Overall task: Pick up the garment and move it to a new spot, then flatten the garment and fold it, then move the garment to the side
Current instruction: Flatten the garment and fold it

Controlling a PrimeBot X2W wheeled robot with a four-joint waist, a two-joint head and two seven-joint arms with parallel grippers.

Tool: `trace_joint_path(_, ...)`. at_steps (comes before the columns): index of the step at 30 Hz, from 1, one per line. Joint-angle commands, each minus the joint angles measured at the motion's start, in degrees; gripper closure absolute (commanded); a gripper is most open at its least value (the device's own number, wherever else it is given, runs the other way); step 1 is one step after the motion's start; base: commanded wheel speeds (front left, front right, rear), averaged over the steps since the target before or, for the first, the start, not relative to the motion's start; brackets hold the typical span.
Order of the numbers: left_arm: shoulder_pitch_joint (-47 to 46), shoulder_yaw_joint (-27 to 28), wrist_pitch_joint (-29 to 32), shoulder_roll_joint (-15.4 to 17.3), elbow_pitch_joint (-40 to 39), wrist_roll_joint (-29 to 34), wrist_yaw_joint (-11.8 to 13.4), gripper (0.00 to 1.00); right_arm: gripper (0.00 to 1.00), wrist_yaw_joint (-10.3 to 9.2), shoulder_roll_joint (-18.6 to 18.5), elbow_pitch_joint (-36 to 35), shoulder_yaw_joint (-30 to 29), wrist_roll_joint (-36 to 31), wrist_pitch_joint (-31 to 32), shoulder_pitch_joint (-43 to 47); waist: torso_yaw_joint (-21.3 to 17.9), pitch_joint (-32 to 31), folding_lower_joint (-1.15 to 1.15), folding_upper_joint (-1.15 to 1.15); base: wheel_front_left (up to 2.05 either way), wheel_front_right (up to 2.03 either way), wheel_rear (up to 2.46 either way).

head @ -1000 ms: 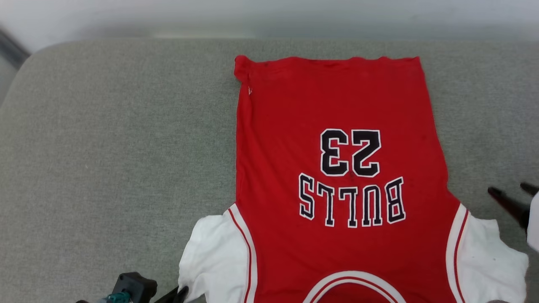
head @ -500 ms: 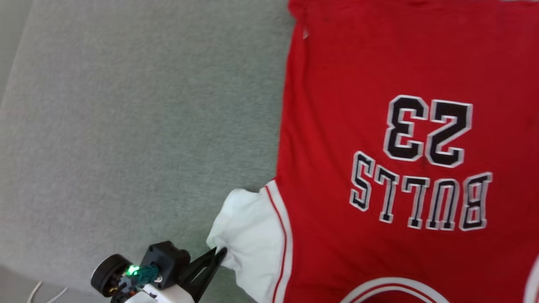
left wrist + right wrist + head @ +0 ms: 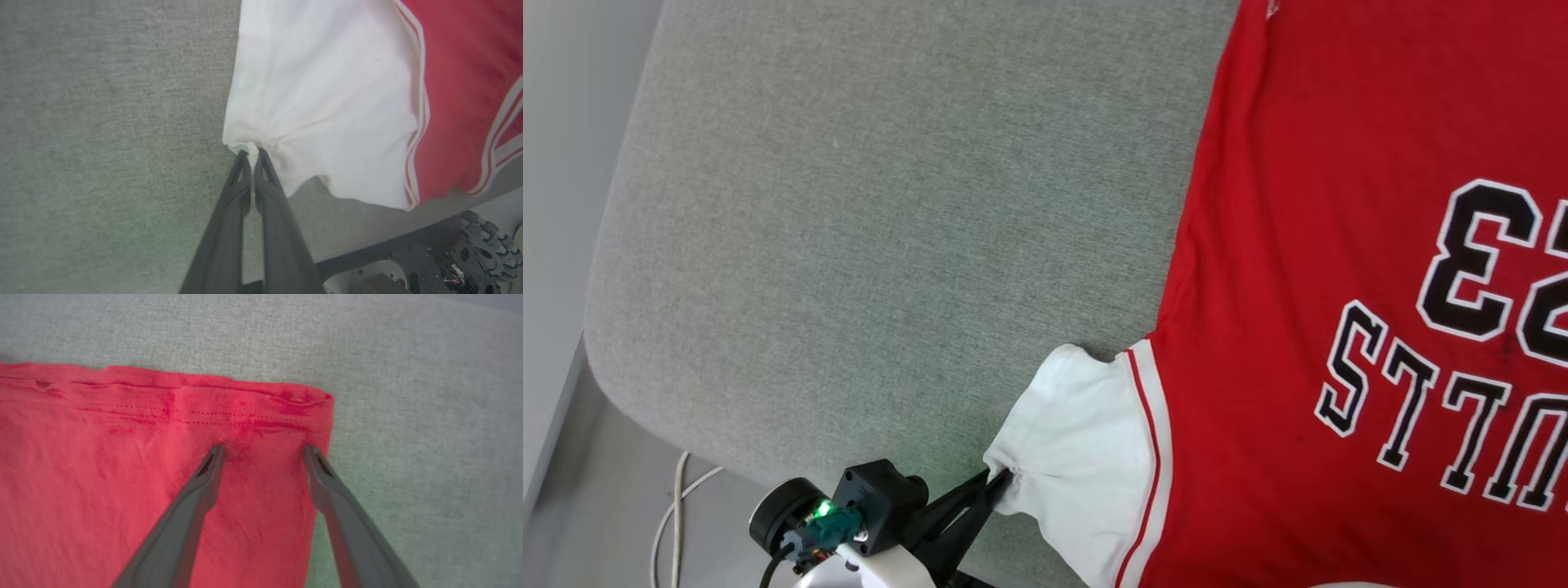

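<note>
Red jersey cloth, the garment (image 3: 1339,286), is spread face up on the grey padded surface (image 3: 890,245). Its black-and-white print (image 3: 1486,261) is seen upside down from the head view, and the collar end lies toward the robot. The white short sleeve (image 3: 318,94) on the robot's left is pinched at its outer edge by the left gripper (image 3: 252,153). Its two dark fingers are pressed together on a small gather of cloth, and creases fan out from that pinch. The right gripper (image 3: 263,451) is poised with its fingers spread wide over the far hem corner (image 3: 318,400). Nothing is clamped there, and whether the tips touch the cloth cannot be told.

The step in hand is judged to be the flattening. It is done well if the sleeve is drawn outward, away from the body of the shirt. The pull is best kept low along the surface and stopped once the fan of creases is gone, so that the red panel is not dragged out of place. The hem corner is best taken near its stitched edge before any pull, and the two pulls are best made in opposite directions. The near edge of the surface lies close to the sleeve, so a slide over it is to be avoided.
</note>
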Motion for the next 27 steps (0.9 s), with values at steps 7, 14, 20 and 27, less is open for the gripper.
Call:
trace_joint_path(7, -1.3, -0.4, -1.2, -0.8, 1.5, -0.6, -0.5, 1.00, 0.00, -0.02, 2.2, 1.9, -0.9, -1.4, 3.6, 4.6, 1.9, 1.5, -0.01, 0.00, 0.00, 0.00, 0.00)
trace_joint_path(14, -1.9, -0.2, -1.8, -0.8, 2.8, -0.8, -0.2, 1.00, 1.00, -0.02, 2.3, 1.3, -1.3, -1.2, 3.8, 7.8, 1.0, 0.2, -0.01, 0.00, 0.00, 0.00, 0.00)
trace_joint_path(20, -2.0, 0.4, -2.3, -0.3, 3.5, 0.0, 0.7, 1.00, 1.00, -0.03, 2.9, 0.8, -1.8, -0.3, 2.4, 11.7, -1.9, -3.6, -0.01, 0.00, 0.00, 0.00, 0.00)
trace_joint_path(27, 0.1, 2.0, -2.0, 1.1, 3.9, -0.4, 2.6, 1.00, 1.00, -0.03, 4.4, 0.3, -0.3, 3.3, -0.4, 19.8, -7.7, -10.5, -0.01, 0.00, 0.00, 0.00, 0.00)
